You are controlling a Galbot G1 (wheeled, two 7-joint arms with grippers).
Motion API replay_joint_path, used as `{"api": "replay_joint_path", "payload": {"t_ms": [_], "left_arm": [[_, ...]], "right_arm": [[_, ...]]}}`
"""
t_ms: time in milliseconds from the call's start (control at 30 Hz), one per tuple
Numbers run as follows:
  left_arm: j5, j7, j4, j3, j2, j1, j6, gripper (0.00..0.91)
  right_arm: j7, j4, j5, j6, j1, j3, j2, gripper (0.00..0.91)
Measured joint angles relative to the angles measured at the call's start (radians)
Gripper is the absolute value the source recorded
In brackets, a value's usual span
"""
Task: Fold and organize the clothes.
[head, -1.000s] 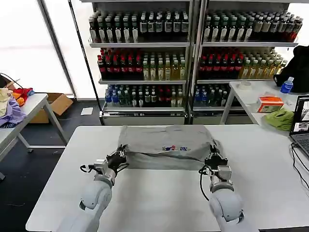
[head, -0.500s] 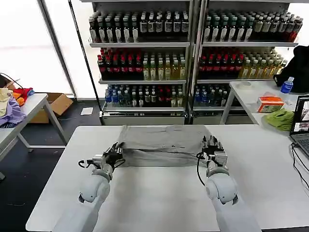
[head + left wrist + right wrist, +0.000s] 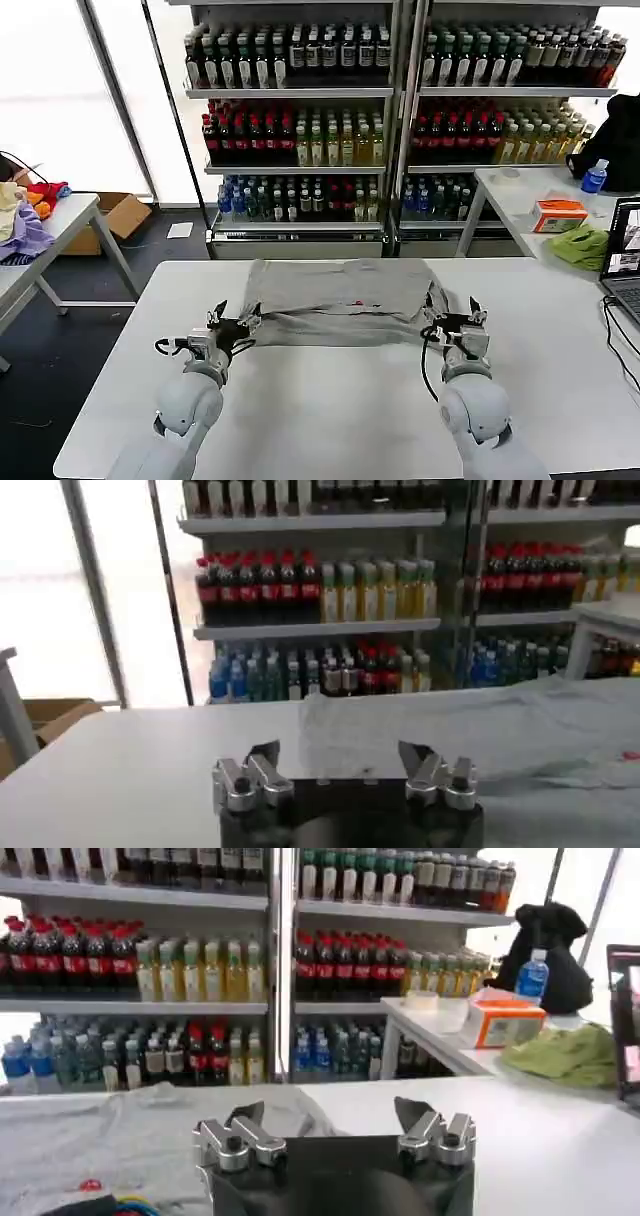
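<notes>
Stocked drink shelves [image 3: 400, 110] fill the background behind a white tabletop [image 3: 330, 420], and a second table with a laptop stands off at 3 o'clock. On the tabletop lies the grey shirt [image 3: 340, 298], folded into a wide band toward the 12 o'clock side, a small printed graphic showing near its middle.

At the shirt's 9 o'clock corner sits the left tool [image 3: 232, 328], its fingers spread apart and holding nothing; the left wrist view shows the left tool [image 3: 345, 770] with a clear gap and cloth beyond it. At the 3 o'clock corner the right tool [image 3: 458, 318] is likewise spread and empty, just off the fabric's edge; in the right wrist view the right tool [image 3: 335, 1130] hovers above the tabletop with the shirt [image 3: 120, 1148] beside and beneath it.

Judging from this, a lengthwise fold looks laid down and both tools are free of the cloth. The next move likely calls for taking hold of one short end and carrying it across toward the other, which needs both tools to pinch through the doubled layers without dragging the band askew.

Open tabletop lies wide toward 6 o'clock and on both sides; the far edge at 12 o'clock is close behind the shirt, so room there is tighter.
</notes>
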Motion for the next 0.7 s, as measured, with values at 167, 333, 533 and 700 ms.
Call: {"api": "replay_joint_path", "payload": {"t_ms": [167,333,533,700], "left_arm": [[0.007,-0.008,-0.012,-0.011,0.006,0.022,0.014,0.907],[0.018,-0.008,-0.032,-0.010,0.008,0.048,0.026,0.907],[0.031,-0.006,-0.043,-0.004,0.013,0.073,0.038,0.907],[0.033,-0.006,-0.043,0.006,0.021,0.076,0.049,0.907]], "right_arm": [[0.010,0.019,0.001,-0.010,-0.049,0.015,-0.007,0.907],[0.016,0.022,0.005,-0.013,-0.084,0.027,-0.016,0.907],[0.021,0.019,0.020,-0.018,-0.098,0.037,-0.028,0.907],[0.015,-0.007,0.048,-0.028,-0.090,0.038,-0.033,0.907]]}}
